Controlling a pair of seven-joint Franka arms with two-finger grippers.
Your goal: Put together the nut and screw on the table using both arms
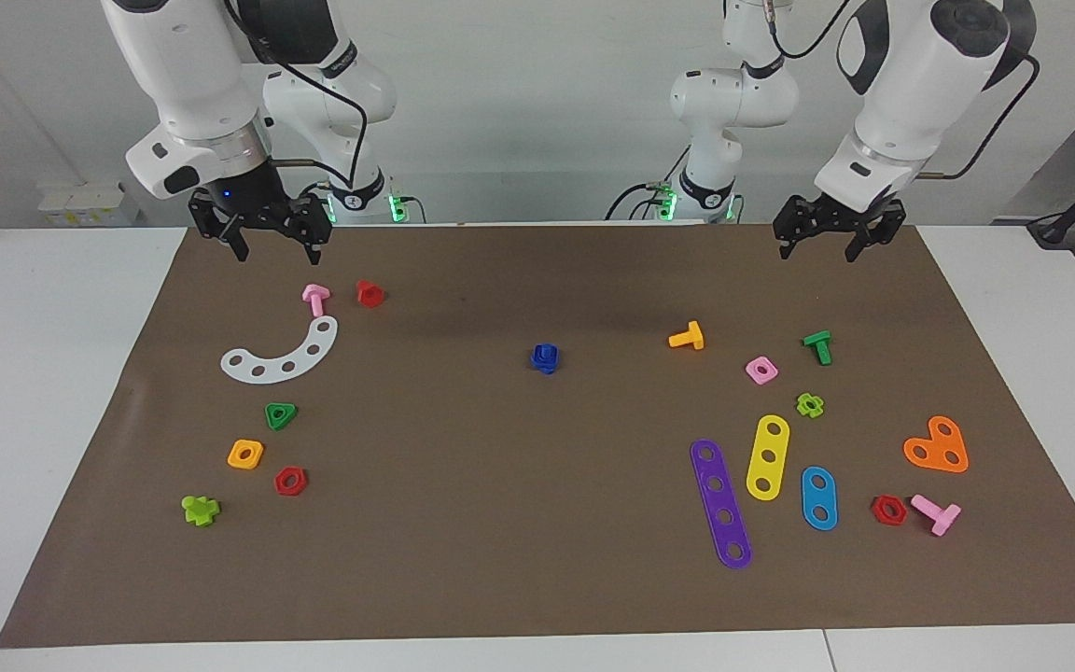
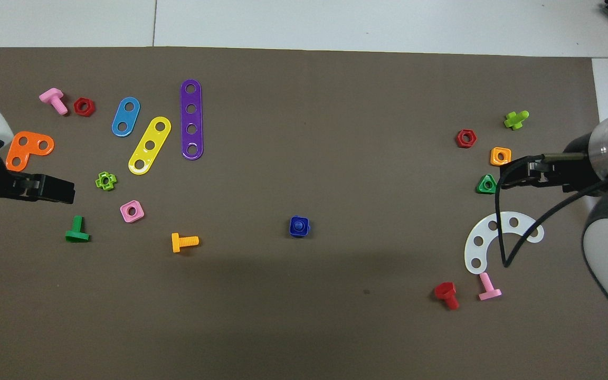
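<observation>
The dark-blue nut (image 1: pixel 545 358) lies in the middle of the brown mat (image 1: pixel 500 523), with the dark-blue screw sitting in it as one stacked piece. In the overhead view the nut (image 2: pixel 298 226) shows the screw in its centre hole. My left gripper (image 1: pixel 817 254) is open and empty, up in the air over the mat, at the left arm's end; it also shows in the overhead view (image 2: pixel 66 192). My right gripper (image 1: pixel 278 257) is open and empty, over the mat near the green and orange nuts; it also shows in the overhead view (image 2: pixel 510 177).
An orange bolt (image 1: pixel 687 337), pink nut (image 1: pixel 761 370), green bolt (image 1: pixel 817 346) and coloured strips (image 1: pixel 720 504) lie toward the left arm's end. A white curved plate (image 1: pixel 281 357), red bolt (image 1: pixel 369 293), green nut (image 1: pixel 281 415) and orange nut (image 1: pixel 245 455) lie toward the right arm's end.
</observation>
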